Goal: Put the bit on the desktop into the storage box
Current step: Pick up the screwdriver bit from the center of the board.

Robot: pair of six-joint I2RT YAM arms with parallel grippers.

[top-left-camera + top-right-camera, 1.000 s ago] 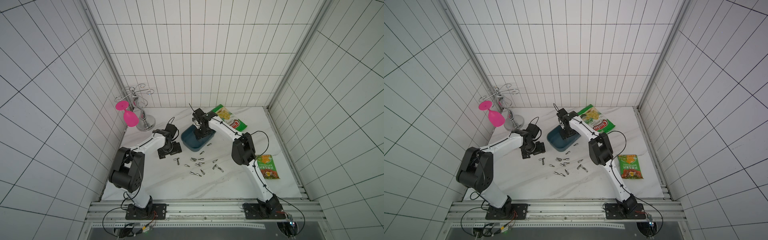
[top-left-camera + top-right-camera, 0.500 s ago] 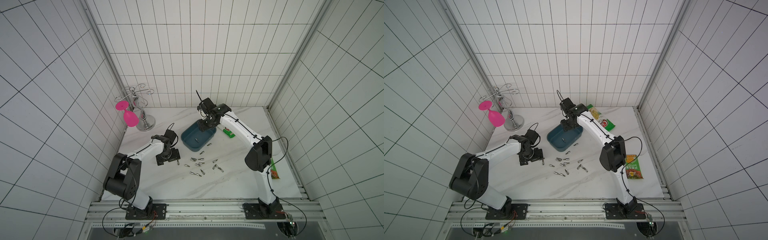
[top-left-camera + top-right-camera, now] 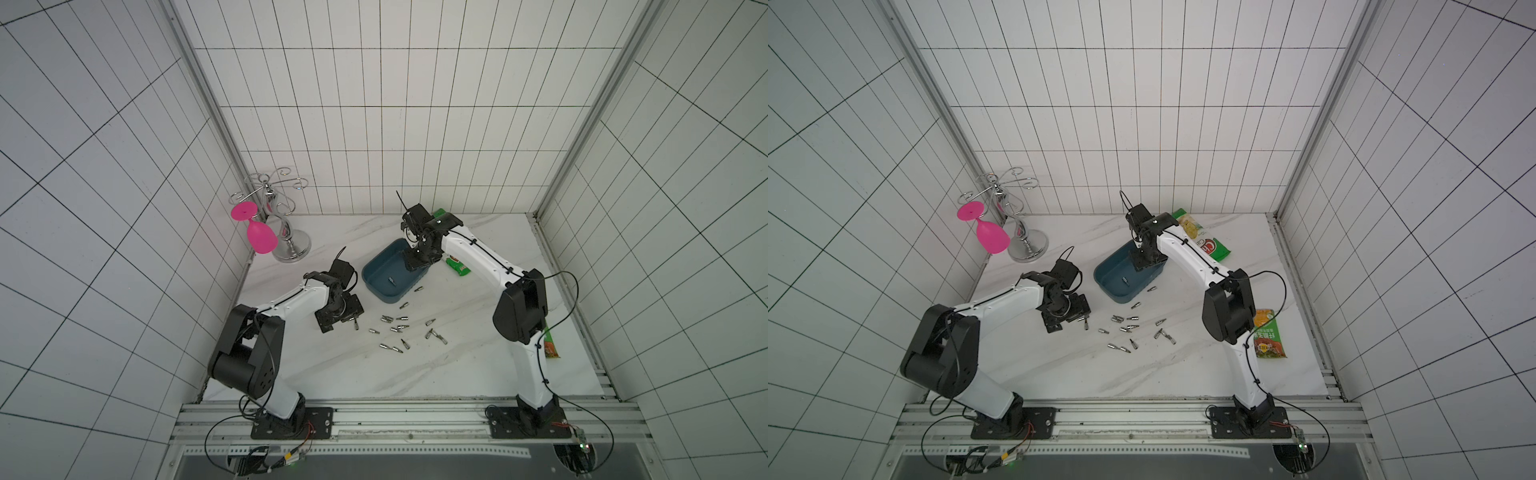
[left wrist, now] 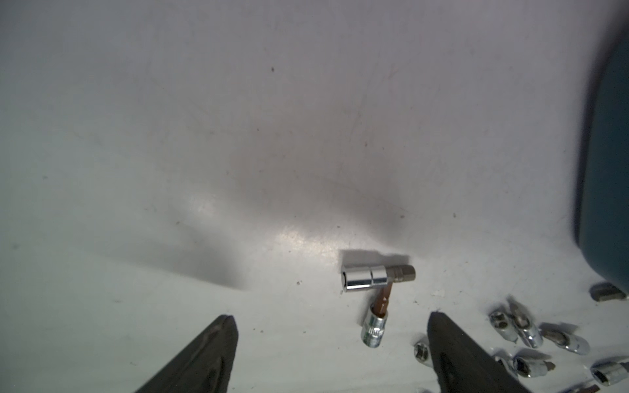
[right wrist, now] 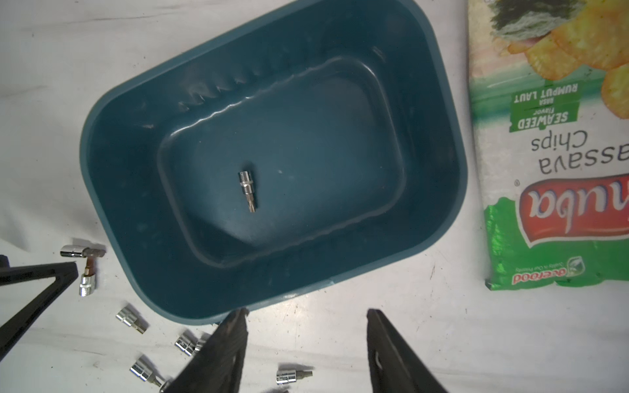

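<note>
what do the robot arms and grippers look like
Both the left arm and right arm have white links with bulky black joints and carry thin black cables. The left gripper and right gripper have matte black, tapered fingers.

From the left wrist, shows only a blurred, edge-cropped slice of the storage box (image 4: pixel 609 153). In a top view, loses most of the chips bag (image 3: pixel 457 266) and snack packet (image 3: pixel 550 348) behind the right arm (image 3: pixel 478 257). Too small there to tell the tips of the bits (image 3: pixel 395 329).
</note>
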